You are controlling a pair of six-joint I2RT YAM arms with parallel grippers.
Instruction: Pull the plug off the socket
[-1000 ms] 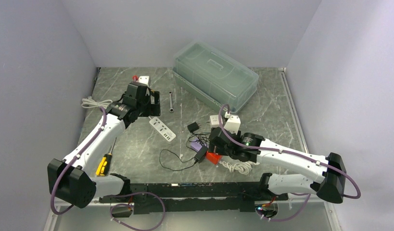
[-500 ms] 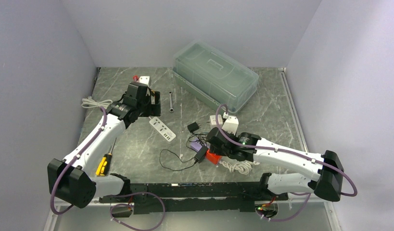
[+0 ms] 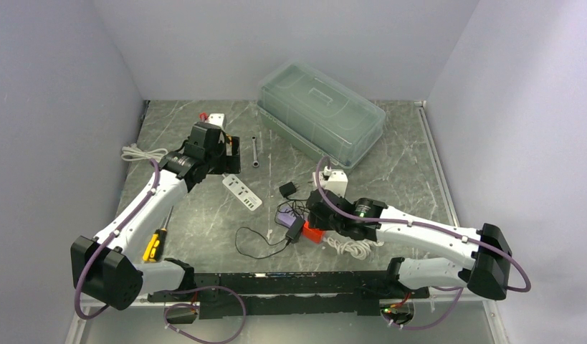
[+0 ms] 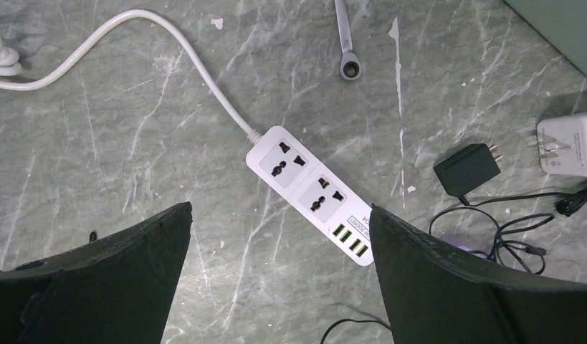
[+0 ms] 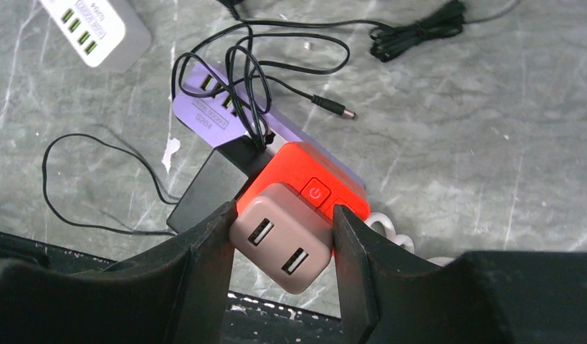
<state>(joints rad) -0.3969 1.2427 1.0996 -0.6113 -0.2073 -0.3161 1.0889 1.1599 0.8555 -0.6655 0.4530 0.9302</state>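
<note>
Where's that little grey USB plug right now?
Low in the right wrist view, the grey USB plug sits between the right end effector's fingers, seated on the orange socket block.

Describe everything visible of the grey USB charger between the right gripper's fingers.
The USB charger is a small rounded block of matte grey-beige plastic with two empty USB ports on its upward face. It sits on the red end of the purple power strip, apparently plugged in, beside the strip's power button. The right gripper has its fingers pressed against two opposite sides. A black adapter lies close by; contact is unclear.
</note>
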